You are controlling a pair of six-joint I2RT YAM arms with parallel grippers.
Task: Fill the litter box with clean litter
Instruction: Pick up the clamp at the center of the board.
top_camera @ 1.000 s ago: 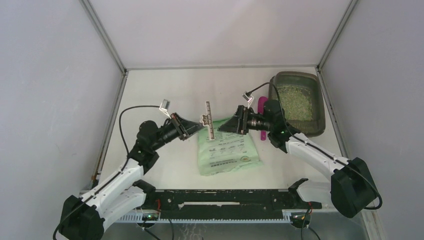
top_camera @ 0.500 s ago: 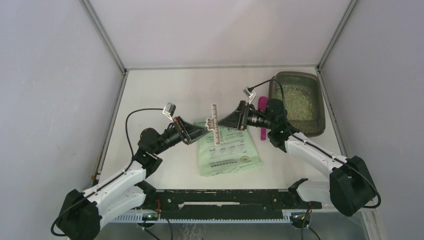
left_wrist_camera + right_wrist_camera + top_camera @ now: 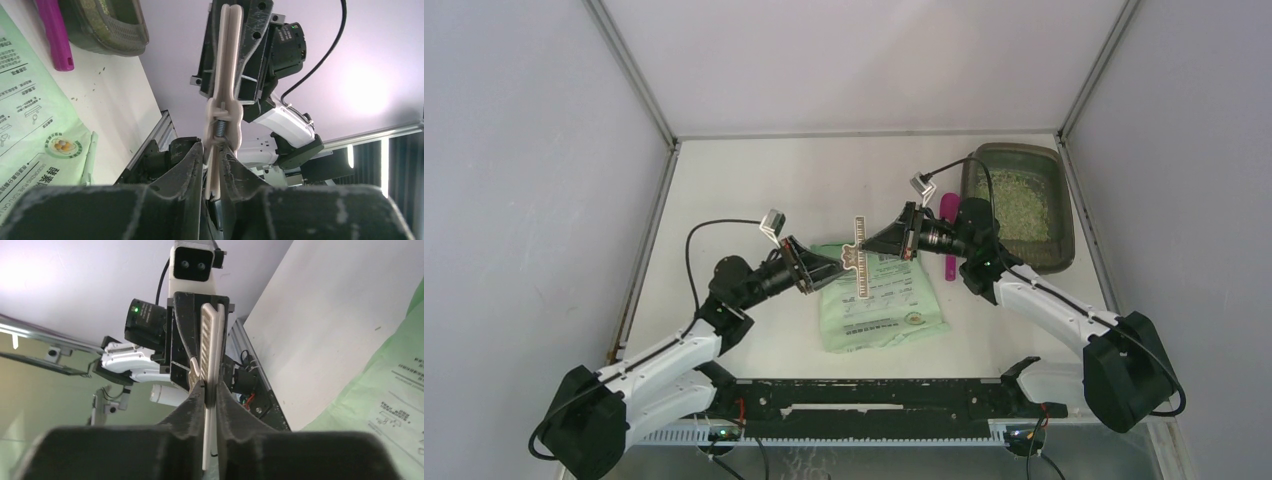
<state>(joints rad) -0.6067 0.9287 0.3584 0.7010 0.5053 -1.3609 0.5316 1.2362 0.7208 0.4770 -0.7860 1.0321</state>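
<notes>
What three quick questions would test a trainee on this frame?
1. True or false: the litter box already contains litter.
2. The magenta scoop lies: A) inside the box, B) beside the box, C) in a tool.
3. What sits between the fingers of both the left tool and the right tool?
Key: 1 true; 2 B; 3 the beige clip.

Left hand (image 3: 838, 262), right hand (image 3: 871, 246) tip to tip, fingers pinched
</notes>
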